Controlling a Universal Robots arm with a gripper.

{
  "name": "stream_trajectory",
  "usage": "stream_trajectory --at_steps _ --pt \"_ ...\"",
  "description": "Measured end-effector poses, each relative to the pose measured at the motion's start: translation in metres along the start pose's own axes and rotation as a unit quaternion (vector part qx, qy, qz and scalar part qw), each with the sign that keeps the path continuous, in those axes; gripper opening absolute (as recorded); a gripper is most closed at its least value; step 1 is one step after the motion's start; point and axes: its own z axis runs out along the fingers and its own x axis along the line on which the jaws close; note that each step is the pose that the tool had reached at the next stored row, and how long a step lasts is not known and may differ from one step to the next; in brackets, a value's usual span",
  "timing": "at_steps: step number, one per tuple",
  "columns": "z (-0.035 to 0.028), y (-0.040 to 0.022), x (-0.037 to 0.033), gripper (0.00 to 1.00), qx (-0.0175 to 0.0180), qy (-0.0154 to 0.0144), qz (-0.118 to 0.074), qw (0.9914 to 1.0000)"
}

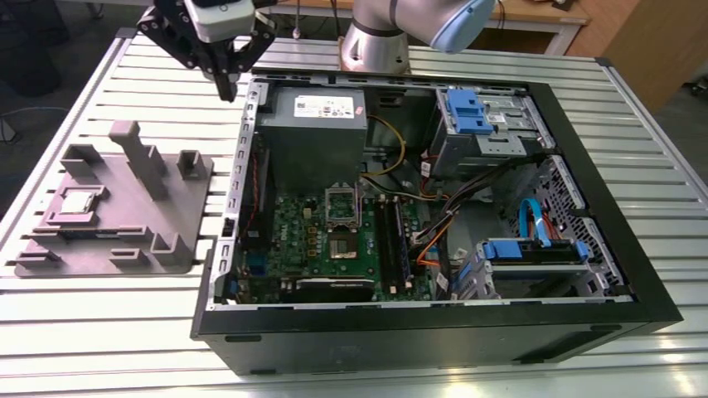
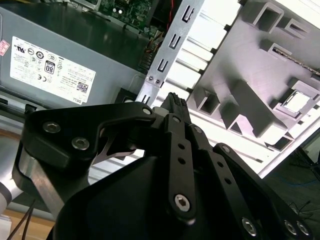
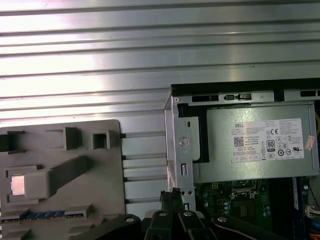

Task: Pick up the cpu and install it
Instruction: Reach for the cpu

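The cpu is a small silvery square lying flat in a recess of the grey fixture plate, on the exterior view's left. It also shows in the first wrist view as the cpu and in the second wrist view as the cpu. My gripper hangs high over the table between the plate and the case's back corner, well apart from the chip. Its fingers are pressed together and hold nothing. The motherboard lies in the open case with its socket uncovered.
The open black computer case takes the table's middle and right. Inside it are a grey power supply, black memory sticks, cables and blue drive brackets. Upright blocks rise from the fixture plate. The slatted metal table lies underneath.
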Motion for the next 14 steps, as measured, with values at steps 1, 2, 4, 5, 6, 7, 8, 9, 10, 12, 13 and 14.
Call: stream_trajectory --at_steps 1,2,4,5,6,7,8,9,10,12,13,14 --pt "0.0002 0.0000 0.0002 0.10 0.0000 0.0000 0.000 1.00000" --pt "0.0003 -0.0001 0.0004 0.10 0.0000 0.0000 0.000 1.00000" --pt "0.0008 -0.0001 0.0008 0.10 0.0000 0.0001 0.000 1.00000" --pt "0.0009 -0.0001 0.0011 0.10 0.0000 0.0001 0.000 1.00000" --pt "0.0011 -0.0001 0.0014 0.10 -0.0001 0.0000 0.000 1.00000" --pt "0.0012 -0.0002 0.0017 0.10 0.0000 0.0000 0.000 1.00000" --pt "0.0014 -0.0002 0.0020 0.10 0.0000 0.0000 0.000 1.00000" --pt "0.0016 -0.0002 0.0023 0.10 0.0000 0.0000 0.000 1.00000" --pt "0.0017 -0.0003 0.0026 0.10 0.0000 0.0001 0.000 1.00000" --pt "0.0020 -0.0003 0.0032 0.10 0.0000 0.0001 0.000 1.00000" --pt "0.0021 -0.0004 0.0034 0.10 0.0000 0.0001 0.000 1.00000" --pt "0.0022 -0.0004 0.0037 0.10 0.0000 0.0001 0.000 1.00000"
